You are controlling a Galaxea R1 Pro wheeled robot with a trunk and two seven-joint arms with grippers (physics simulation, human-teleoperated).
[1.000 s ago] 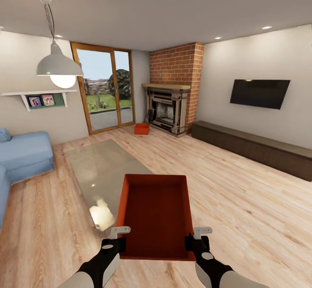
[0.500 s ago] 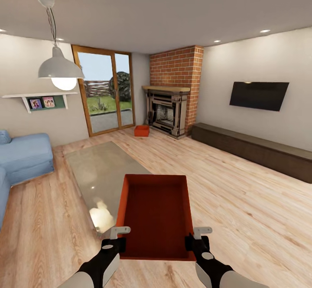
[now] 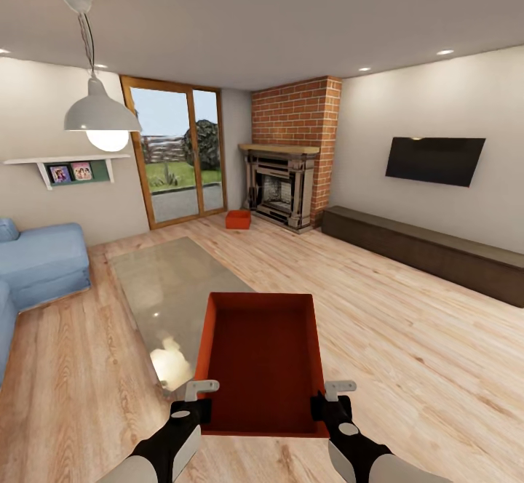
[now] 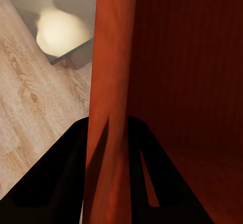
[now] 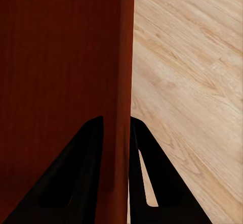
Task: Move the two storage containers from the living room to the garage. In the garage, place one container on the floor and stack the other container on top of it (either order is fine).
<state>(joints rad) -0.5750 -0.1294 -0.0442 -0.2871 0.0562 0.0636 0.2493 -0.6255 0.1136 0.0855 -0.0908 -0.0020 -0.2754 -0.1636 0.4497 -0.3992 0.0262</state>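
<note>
I hold one orange-red storage container (image 3: 262,359) level in front of me, above the wood-plank floor of the living room. My left gripper (image 3: 198,404) is shut on its left wall (image 4: 109,107), and my right gripper (image 3: 327,404) is shut on its right wall (image 5: 124,82). In both wrist views the dark fingers straddle the wall's rim. The container is empty. A second storage container (image 3: 238,219) sits on the floor far ahead, between the glass doors and the brick fireplace (image 3: 282,188).
A grey glass-topped low table (image 3: 171,286) lies just ahead on the left, its near corner under the held bin. A blue sofa (image 3: 36,265) stands at the left, a long dark cabinet (image 3: 429,250) along the right wall. Open wood floor (image 3: 378,308) stretches ahead on the right.
The view shifted slightly between one second ago and half a second ago; since then nothing has moved. Both grippers keep their hold on the container.
</note>
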